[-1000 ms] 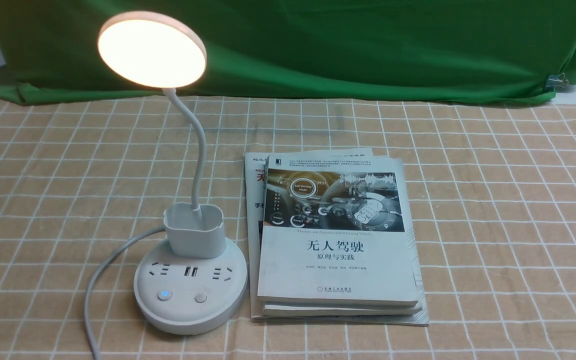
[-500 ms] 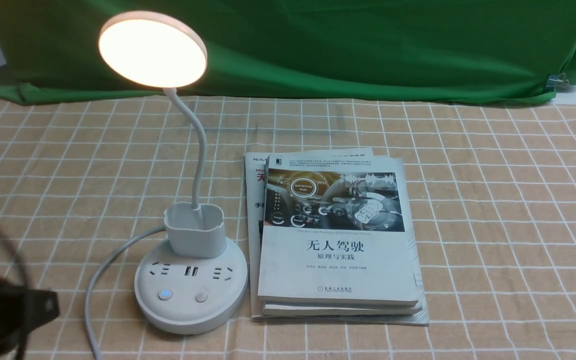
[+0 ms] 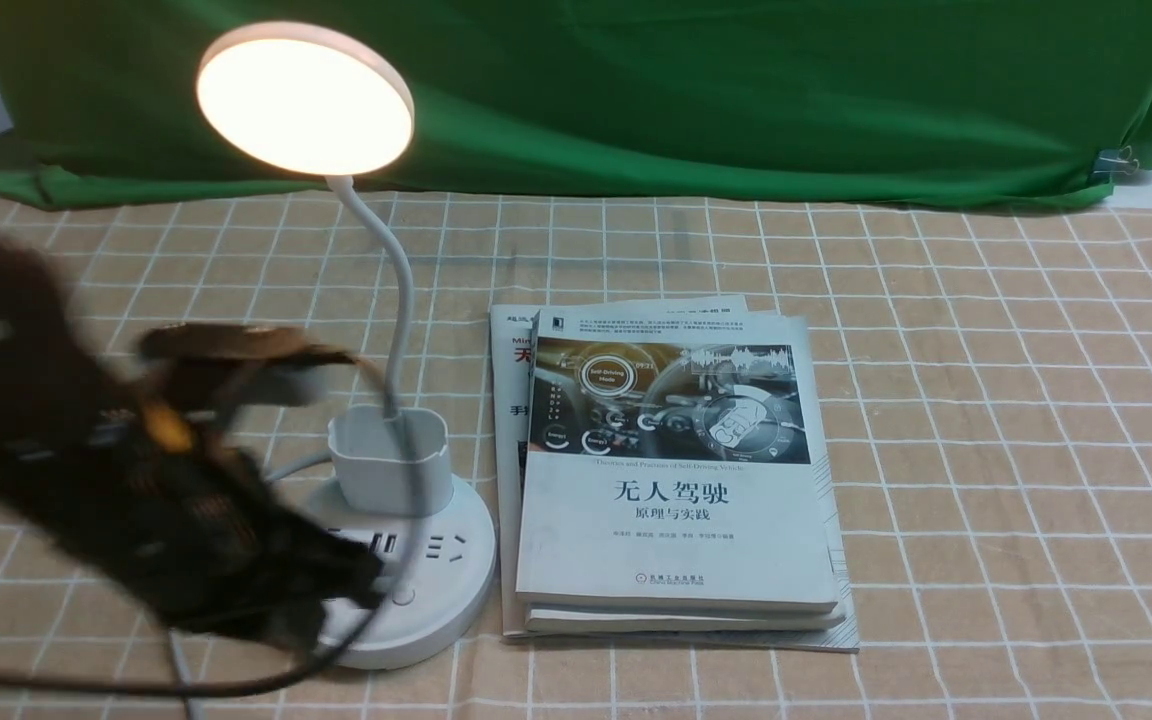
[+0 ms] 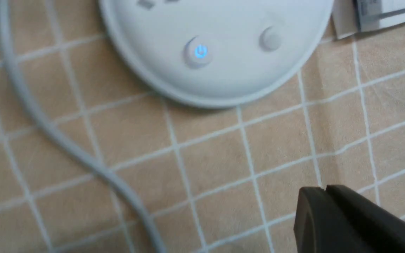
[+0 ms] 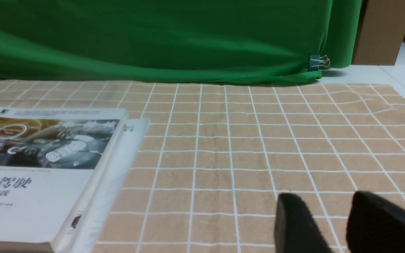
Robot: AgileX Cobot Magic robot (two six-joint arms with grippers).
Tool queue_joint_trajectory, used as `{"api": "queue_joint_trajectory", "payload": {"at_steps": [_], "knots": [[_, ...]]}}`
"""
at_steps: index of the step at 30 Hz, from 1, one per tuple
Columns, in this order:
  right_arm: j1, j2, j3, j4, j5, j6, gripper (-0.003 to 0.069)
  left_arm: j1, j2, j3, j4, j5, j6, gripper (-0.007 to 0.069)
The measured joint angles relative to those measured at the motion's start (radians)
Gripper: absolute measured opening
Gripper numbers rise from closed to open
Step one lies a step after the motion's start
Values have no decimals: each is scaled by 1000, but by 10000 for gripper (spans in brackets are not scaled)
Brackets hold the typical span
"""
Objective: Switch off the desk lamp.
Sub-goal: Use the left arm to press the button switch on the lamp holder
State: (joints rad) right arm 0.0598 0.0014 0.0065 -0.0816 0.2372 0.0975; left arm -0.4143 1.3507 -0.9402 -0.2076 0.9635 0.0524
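Observation:
The desk lamp stands at the left of the table with its round disc head (image 3: 304, 98) lit. Its thin neck (image 3: 399, 290) rises from the cup holder (image 3: 389, 460) on the round base (image 3: 451, 575). My left arm (image 3: 136, 470) is a dark blur across the base's left half and hides the power button there. In the left wrist view the base (image 4: 223, 77) shows a button glowing blue (image 4: 200, 52) and a plain button (image 4: 271, 38). My left gripper (image 4: 323, 189) is shut and empty, apart from the base. My right gripper (image 5: 323, 202) is open and empty over bare cloth.
A stack of books (image 3: 671, 480) lies right beside the lamp base; it also shows in the right wrist view (image 5: 40, 168). The lamp's grey cable (image 4: 47, 123) trails off the base's left side. A green backdrop (image 3: 636, 90) hangs along the far edge of the checked tablecloth (image 3: 986, 450).
My left arm has swung in from the lower left edge and down over the left half of the lamp base. The lamp stays lit and the books have not moved.

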Motion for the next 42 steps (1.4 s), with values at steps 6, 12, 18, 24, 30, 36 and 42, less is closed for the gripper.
{"api": "queue_joint_trajectory", "payload": {"at_steps": [6,12,18,24,30,36,42], "knots": [[0,0,0,0,0,0,242,-103,148,-111,47,22,-18,6],[0,0,0,0,0,0,242,-105,246,-160,96,15,-19,6],[0,0,0,0,0,0,242,-105,296,-161,114,-26,-19,6],[0,0,0,0,0,0,242,-98,353,-161,120,-81,-19,6],[0,0,0,0,0,0,242,-98,403,-174,119,-92,-19,6],[0,0,0,0,0,0,242,-98,388,-175,114,-90,-19,6],[0,0,0,0,0,0,242,-98,315,-171,128,-76,-19,6]]}}
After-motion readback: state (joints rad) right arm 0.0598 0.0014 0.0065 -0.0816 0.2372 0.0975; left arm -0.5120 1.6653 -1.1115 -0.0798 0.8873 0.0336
